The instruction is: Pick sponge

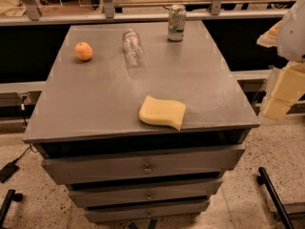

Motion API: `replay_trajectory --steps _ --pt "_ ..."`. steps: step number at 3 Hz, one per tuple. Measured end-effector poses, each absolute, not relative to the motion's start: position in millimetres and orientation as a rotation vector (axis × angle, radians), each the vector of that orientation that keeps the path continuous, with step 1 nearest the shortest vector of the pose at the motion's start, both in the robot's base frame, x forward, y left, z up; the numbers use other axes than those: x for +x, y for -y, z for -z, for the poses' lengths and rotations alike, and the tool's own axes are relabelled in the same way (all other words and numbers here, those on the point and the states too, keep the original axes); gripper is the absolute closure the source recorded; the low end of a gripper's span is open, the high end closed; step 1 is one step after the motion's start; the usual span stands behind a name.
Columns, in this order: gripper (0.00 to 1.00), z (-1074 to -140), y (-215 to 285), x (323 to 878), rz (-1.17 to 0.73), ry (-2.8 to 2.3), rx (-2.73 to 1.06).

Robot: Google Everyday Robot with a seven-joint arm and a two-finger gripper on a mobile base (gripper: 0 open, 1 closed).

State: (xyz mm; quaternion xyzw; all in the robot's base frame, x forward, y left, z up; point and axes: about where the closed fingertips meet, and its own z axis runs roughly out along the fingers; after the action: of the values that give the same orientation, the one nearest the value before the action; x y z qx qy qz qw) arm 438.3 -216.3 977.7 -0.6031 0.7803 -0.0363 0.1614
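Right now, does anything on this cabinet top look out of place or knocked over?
The clear bottle lies on its side at the back, while the can near it stands upright. The sponge lies flat near the front edge; the gripper hangs off to the right.

The table looks like grey painted metal, matt and faintly scuffed. The sponge is pale yellow foam, dull and soft-looking. The orange has a slight sheen. The bottle is clear plastic, and the can is glossy metal. The gripper, off the table's right edge, looks like matt pale yellow plastic. The floor is speckled stone.
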Motion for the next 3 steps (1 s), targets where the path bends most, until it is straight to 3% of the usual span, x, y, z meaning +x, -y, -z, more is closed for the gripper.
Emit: replay_trajectory --steps 1,3 --pt "0.00 -978 216 438 0.104 -2.228 -1.722" --pt "0.00 -954 145 460 0.042 -2.102 -1.933"
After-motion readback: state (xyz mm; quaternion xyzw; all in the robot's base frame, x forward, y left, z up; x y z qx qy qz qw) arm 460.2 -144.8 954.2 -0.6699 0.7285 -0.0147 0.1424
